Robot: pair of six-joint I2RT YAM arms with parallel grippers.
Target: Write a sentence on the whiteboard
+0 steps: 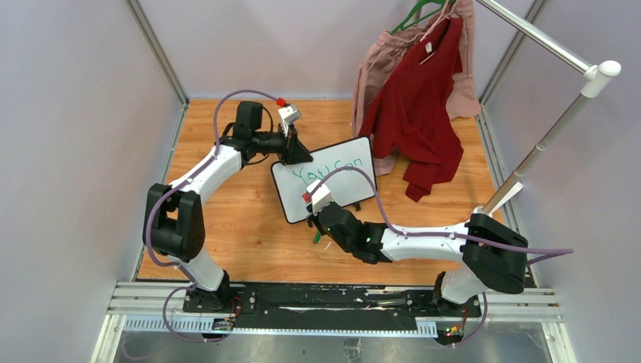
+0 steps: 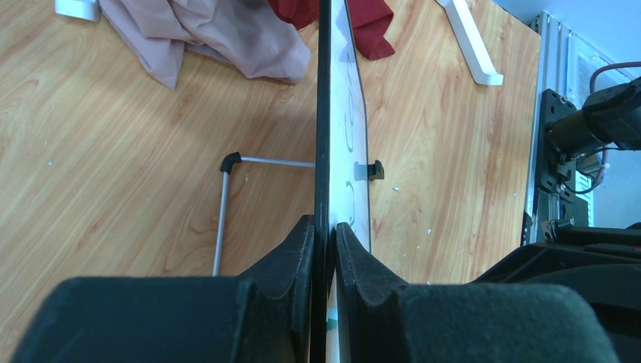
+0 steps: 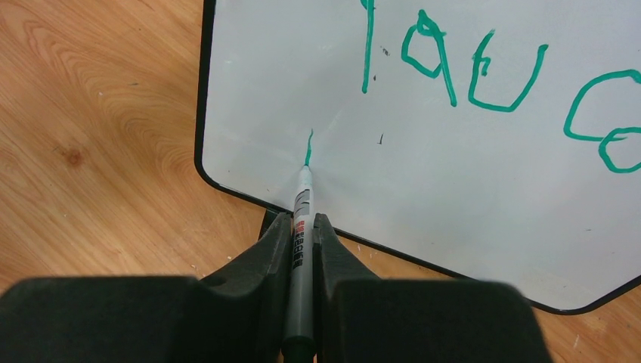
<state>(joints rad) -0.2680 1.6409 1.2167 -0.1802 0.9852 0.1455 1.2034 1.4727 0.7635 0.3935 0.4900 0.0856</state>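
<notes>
The whiteboard (image 1: 332,181) stands tilted on the wooden table. Green lettering (image 1: 326,169) on it reads "You Can" in one line, and part of it shows in the right wrist view (image 3: 453,68). My left gripper (image 1: 293,150) is shut on the board's top edge, its jaws clamping the black frame (image 2: 323,151). My right gripper (image 3: 302,221) is shut on a grey marker (image 3: 305,189). The marker's tip touches the board (image 3: 453,181) near its lower left corner, at the foot of a short green stroke (image 3: 308,145).
A red garment (image 1: 416,113) and a pink one (image 1: 378,60) hang from a metal rack (image 1: 552,128) just right of the board. The board's metal stand leg (image 2: 223,212) lies behind it. A small green object (image 1: 317,237) lies by my right gripper.
</notes>
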